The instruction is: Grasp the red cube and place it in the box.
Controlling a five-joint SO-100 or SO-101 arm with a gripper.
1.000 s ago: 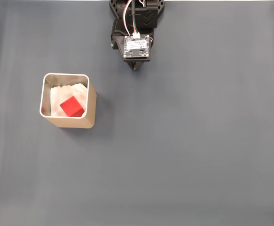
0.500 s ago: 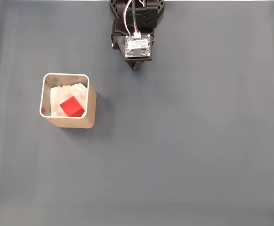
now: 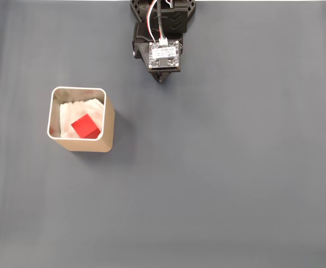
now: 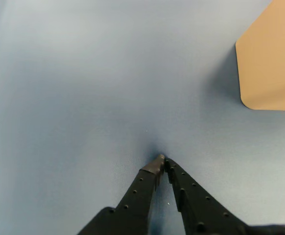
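The gripper (image 4: 161, 160) is seen in the wrist view with its fingertips pressed together and nothing between them, low over the grey mat (image 3: 224, 167). The arm (image 3: 161, 33) is folded back, well apart from the box (image 3: 82, 144); the red cube (image 3: 85, 126) lies inside it, so the placing is judged done

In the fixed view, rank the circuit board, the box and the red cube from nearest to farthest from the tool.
1. Circuit board: on the arm, just above the tool.
2. Box: lower left; its right wall faces the tool.
3. Red cube: inside the box, on white lining.
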